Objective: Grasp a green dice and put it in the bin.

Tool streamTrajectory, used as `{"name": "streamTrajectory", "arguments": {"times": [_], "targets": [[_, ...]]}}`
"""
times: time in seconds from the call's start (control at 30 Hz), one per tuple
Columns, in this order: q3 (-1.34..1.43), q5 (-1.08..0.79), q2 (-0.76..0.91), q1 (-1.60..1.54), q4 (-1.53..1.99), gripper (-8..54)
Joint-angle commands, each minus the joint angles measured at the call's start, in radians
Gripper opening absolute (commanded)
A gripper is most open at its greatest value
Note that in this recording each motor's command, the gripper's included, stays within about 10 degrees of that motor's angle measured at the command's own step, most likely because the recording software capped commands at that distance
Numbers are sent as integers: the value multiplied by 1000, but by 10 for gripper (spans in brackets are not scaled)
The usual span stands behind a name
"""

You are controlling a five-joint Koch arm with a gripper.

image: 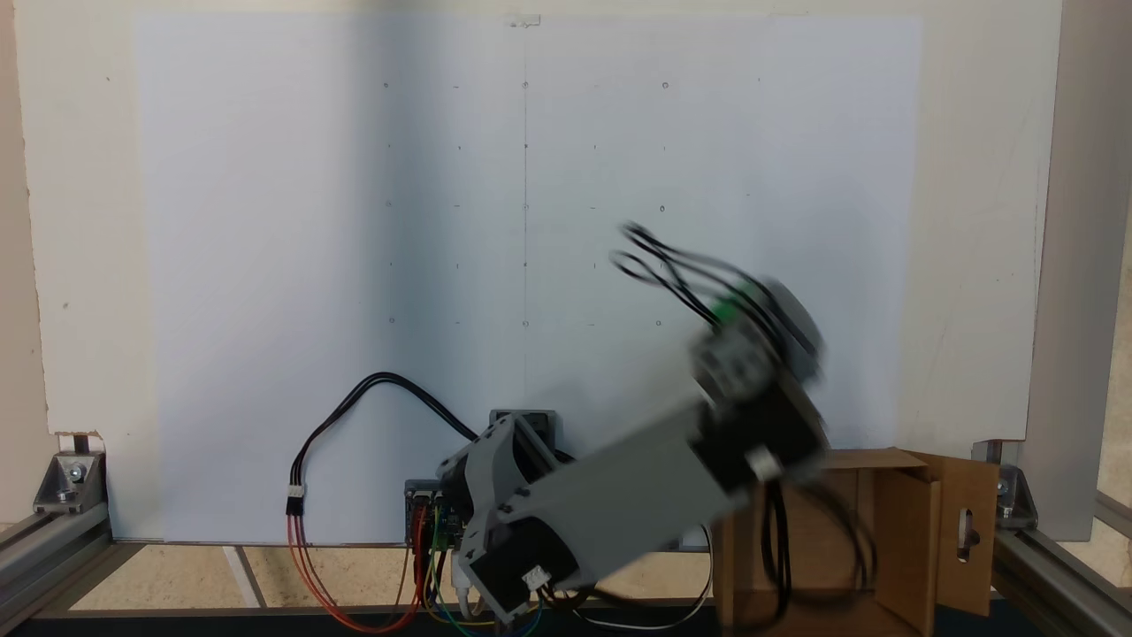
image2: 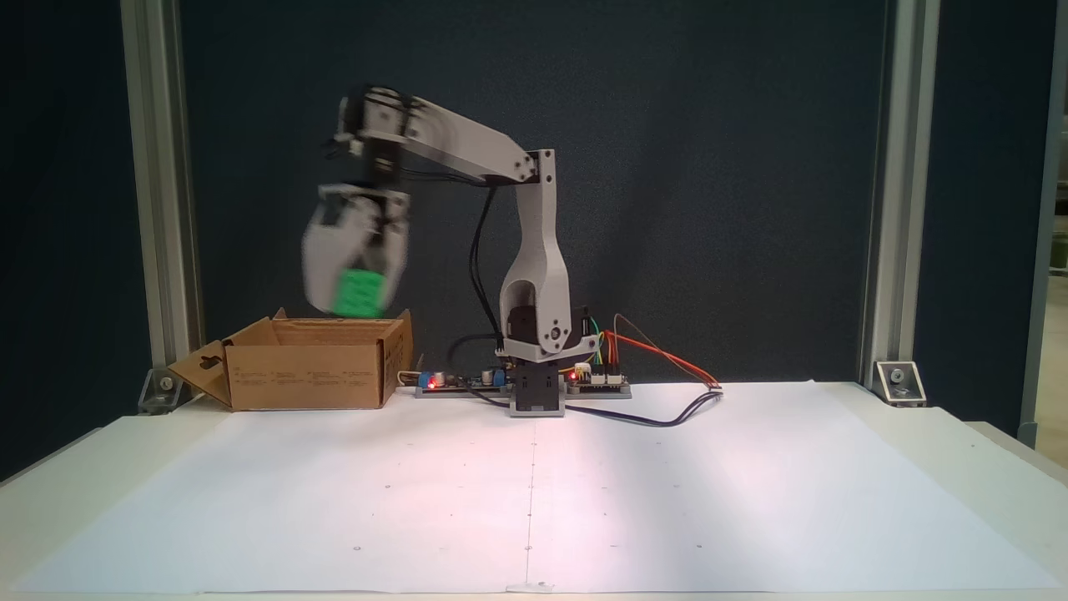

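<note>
a white paper sheet (image2: 534,492) covers the table in front of a dark backdrop, with grey metal posts (image2: 158,192) at either side. the gripper (image2: 355,305) hangs pointing down and is smeared by motion blur, its pale jaws pinching the die (image2: 360,292), a bright green cube seen between the finger ends. the die sits in the air out in front of the box (image2: 309,376), not touching it, in line with the box's right half as this fixed view shows it. in a fixed view from above, the die (image: 727,310) shows as a small green patch at the blurred tip of the arm, beside looping black cables (image: 659,261), and it lies up and to the left of the box (image: 902,540) in that picture. the box is brown cardboard with its flaps open; one flap with an oblong slot (image2: 200,371) juts out to the left in the side view. the grey arm (image2: 534,242) rises from its base (image2: 538,392) and bends over toward the box. a circuit board with small red lights (image2: 450,382) lies by the base, and red, orange and black wires (image2: 667,367) trail off to the right across the paper.
</note>
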Motion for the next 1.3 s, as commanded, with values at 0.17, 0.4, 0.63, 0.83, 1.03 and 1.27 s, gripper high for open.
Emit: {"name": "streamTrajectory", "arguments": {"times": [0.17,0.4,0.63,0.83,1.03,1.27], "targets": [[-89,14,12,322,-72,115],[-89,-95,-51,558,-91,115],[-89,-206,-222,693,-230,115],[-89,-299,-313,761,-298,115],[-66,-347,-337,787,-293,273],[-49,-324,-334,788,-299,466]]}}
